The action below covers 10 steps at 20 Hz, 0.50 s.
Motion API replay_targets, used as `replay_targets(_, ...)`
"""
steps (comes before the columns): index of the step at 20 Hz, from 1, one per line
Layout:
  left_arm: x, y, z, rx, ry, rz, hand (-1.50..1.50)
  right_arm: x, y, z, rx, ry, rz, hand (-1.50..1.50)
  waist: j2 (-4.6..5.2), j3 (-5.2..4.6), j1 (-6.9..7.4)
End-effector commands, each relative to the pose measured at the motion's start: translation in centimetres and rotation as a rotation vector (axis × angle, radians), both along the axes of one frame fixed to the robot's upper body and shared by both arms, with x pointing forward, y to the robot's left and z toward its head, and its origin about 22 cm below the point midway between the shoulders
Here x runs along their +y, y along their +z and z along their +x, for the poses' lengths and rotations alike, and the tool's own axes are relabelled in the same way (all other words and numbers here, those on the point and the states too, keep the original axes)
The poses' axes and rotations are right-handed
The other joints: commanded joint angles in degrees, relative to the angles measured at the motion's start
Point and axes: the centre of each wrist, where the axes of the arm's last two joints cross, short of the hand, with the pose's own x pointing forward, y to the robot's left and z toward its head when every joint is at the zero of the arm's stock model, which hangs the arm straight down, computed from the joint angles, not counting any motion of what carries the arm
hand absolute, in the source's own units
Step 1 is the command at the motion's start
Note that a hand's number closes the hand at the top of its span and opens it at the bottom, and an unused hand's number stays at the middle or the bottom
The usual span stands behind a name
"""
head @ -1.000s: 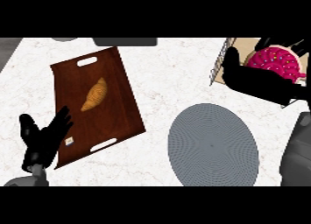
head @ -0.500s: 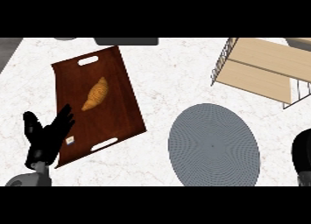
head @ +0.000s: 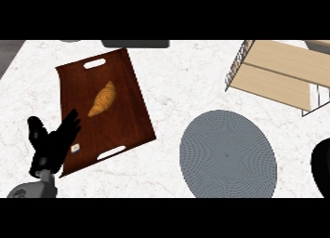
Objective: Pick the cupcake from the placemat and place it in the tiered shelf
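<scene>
My left hand (head: 52, 145) rests at the lower left with its fingers spread and upright, overlapping the near corner of the brown tray (head: 129, 104), which holds a croissant (head: 102, 99). My right hand (head: 329, 167) is only a black shape cut off by the right edge, and I cannot tell its state. The cupcake is hidden from me, so I can't say where it sits. The grey placemat (head: 227, 153) lies on the white marble counter (head: 181, 88). The tiered shelf (head: 284, 69) stands at the upper right, partly out of frame.

Left hand (head: 52, 145) resting lower left, fingers straight and up, right hand (head: 328, 165) cropped at right edge
</scene>
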Motion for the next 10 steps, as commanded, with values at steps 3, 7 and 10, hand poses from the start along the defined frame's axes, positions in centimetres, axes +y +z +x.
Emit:
replay_targets(3,0.2,0.6,-0.5,-0.001,0.000,0.007,0.00,-2.9,-2.6,2.9,0.055,0.022,-0.033,1.50,0.11,-0.10,0.14)
replay_targets(7,-1.1,0.7,1.5,0.006,0.006,0.002,0.00,-3.7,-5.0,4.0,0.058,0.020,-0.084,1.50,0.21,-0.10,-0.10)
replay_targets(10,0.5,-0.1,0.3,0.019,-0.004,-0.008,0.00,-4.3,-3.5,5.5,0.044,-0.015,-0.058,1.50,0.24,-0.12,0.35)
